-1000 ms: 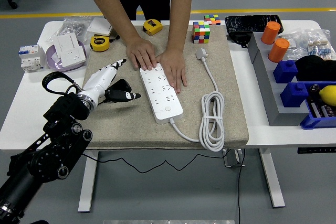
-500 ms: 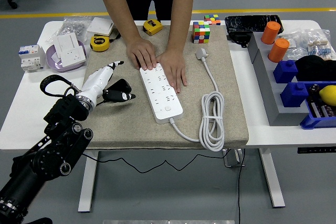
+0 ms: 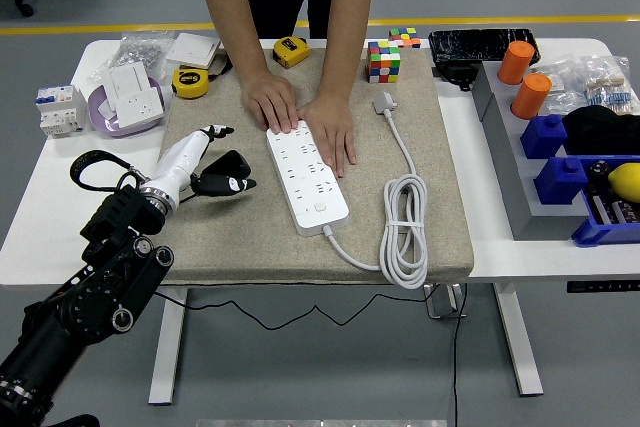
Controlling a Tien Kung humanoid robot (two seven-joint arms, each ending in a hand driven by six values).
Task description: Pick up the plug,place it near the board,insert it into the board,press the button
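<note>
Your left robot hand (image 3: 205, 162), fingers loosely spread and holding nothing, sits at the mat's left side, while the plug (image 3: 384, 102) lies well off to its right past the power strip (image 3: 306, 171) (a person's 2 hands press that strip), its cord trailing toward you.

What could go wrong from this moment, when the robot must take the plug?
1. The person's hands lie on the board; an arm moving in might hit them.
2. The plug is at the mat's far right, while the left robot hand is at its left, so it would reach across the board.
</note>
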